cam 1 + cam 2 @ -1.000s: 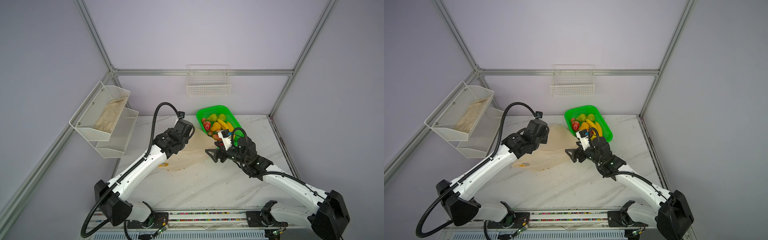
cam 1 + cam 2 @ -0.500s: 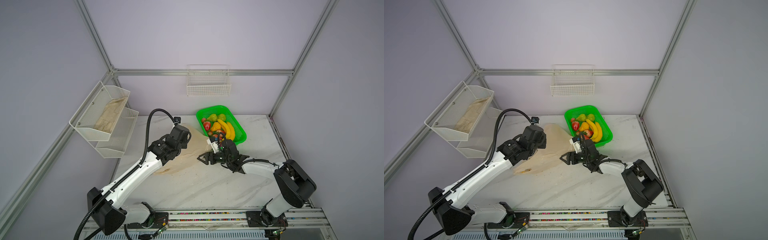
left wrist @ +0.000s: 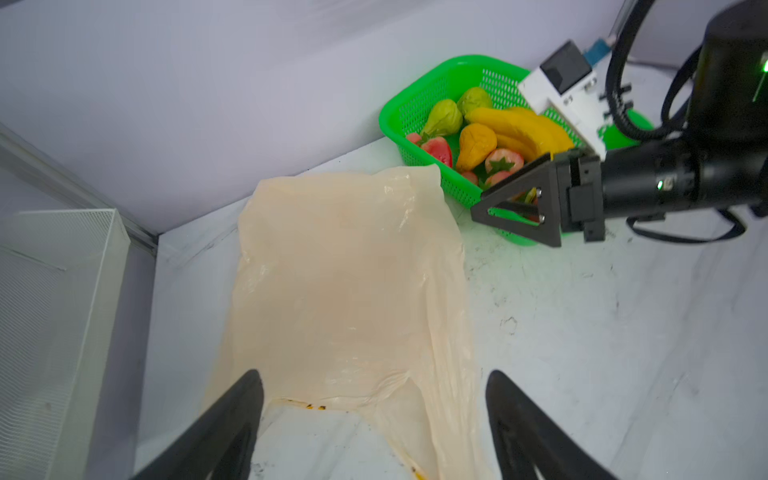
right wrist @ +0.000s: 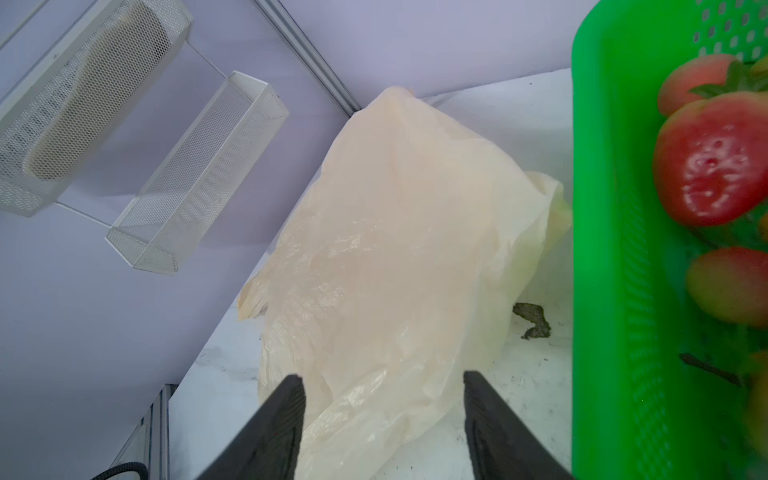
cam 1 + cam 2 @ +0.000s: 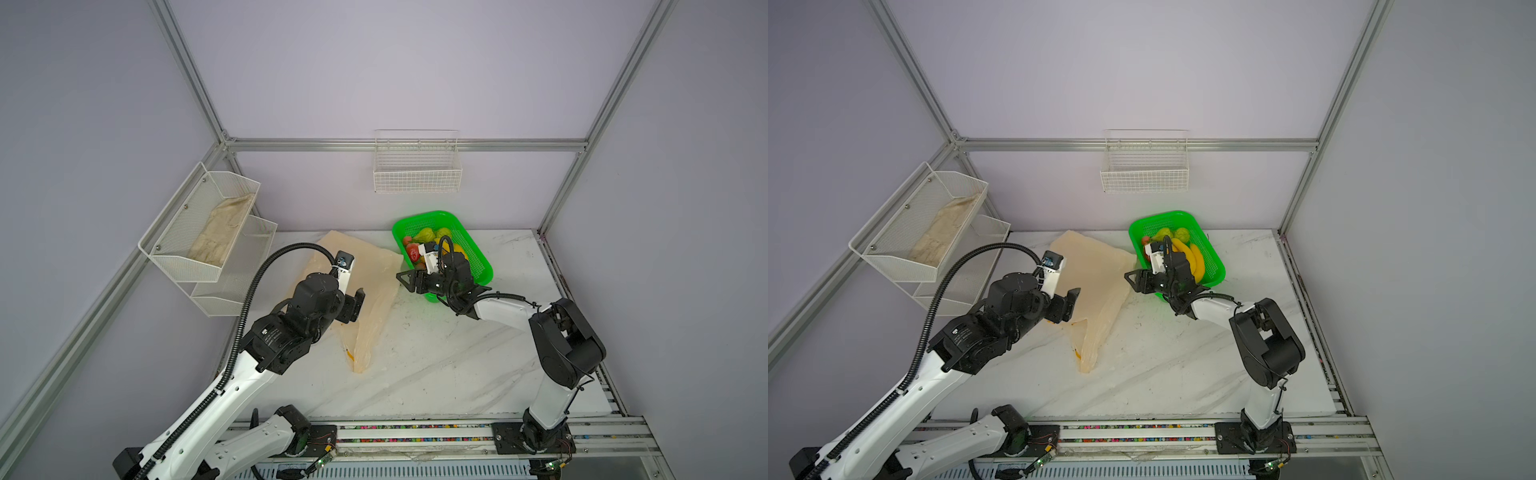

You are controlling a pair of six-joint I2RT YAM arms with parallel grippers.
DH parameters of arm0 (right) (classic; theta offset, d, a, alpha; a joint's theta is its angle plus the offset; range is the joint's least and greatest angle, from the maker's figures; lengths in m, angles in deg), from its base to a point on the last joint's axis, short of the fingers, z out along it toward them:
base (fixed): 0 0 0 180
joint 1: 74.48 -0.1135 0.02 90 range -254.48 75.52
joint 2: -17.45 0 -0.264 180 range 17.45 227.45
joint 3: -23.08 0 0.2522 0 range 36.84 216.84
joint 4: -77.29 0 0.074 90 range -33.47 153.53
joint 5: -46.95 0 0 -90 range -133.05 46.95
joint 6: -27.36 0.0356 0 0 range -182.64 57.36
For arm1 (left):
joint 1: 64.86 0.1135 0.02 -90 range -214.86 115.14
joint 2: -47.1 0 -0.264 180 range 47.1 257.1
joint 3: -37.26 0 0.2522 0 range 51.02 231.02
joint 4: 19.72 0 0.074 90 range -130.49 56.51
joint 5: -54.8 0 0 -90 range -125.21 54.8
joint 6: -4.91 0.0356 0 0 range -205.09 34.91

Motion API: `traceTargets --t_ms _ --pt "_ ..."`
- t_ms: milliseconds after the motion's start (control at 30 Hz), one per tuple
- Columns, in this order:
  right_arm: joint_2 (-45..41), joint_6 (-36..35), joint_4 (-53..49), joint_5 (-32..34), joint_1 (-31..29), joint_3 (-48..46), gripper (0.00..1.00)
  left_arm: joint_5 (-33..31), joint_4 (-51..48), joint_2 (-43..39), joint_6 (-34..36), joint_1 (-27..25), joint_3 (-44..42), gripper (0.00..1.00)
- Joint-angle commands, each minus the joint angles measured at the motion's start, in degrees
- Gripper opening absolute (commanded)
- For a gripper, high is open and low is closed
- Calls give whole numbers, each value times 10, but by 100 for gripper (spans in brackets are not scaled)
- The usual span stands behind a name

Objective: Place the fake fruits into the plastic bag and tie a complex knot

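Note:
The plastic bag lies flat and empty on the marble table, with one handle strip trailing toward the front. No knot is in view. My left gripper hovers open over the bag's handle end and holds nothing. My right gripper is open too; its fingers hover by the bag's edge beside the green basket. The fake fruits sit in that basket: a banana bunch, pears and strawberries.
A two-tier white mesh shelf with folded bags hangs on the left wall. A white wire basket hangs on the back wall. A small dark scrap lies on the table between bag and basket.
My left gripper has opened, let go of the bag and drawn back toward the front. The bag has settled flat. My right gripper has narrowed a little and moved to the bag's basket-side edge.

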Motion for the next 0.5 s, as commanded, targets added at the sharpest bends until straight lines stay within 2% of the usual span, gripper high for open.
traceTargets --t_ms 0,67,133,233,333,467 --pt "-53 -19 -6 1 -3 -17 64 -50 -38 27 291 4 -61 87" --pt "-82 -19 -1 -11 -3 -36 64 -53 -30 35 419 32 -107 87" --pt "-114 -30 -17 0 -2 -54 64 -21 25 37 488 79 -133 88" --pt "-152 -42 -27 15 2 -78 64 56 100 48 541 133 -147 89" --pt "-178 -44 -34 13 10 -94 64 72 144 96 591 157 -168 89" --pt "-207 -51 -45 16 20 -113 64 113 170 155 605 183 -182 89"
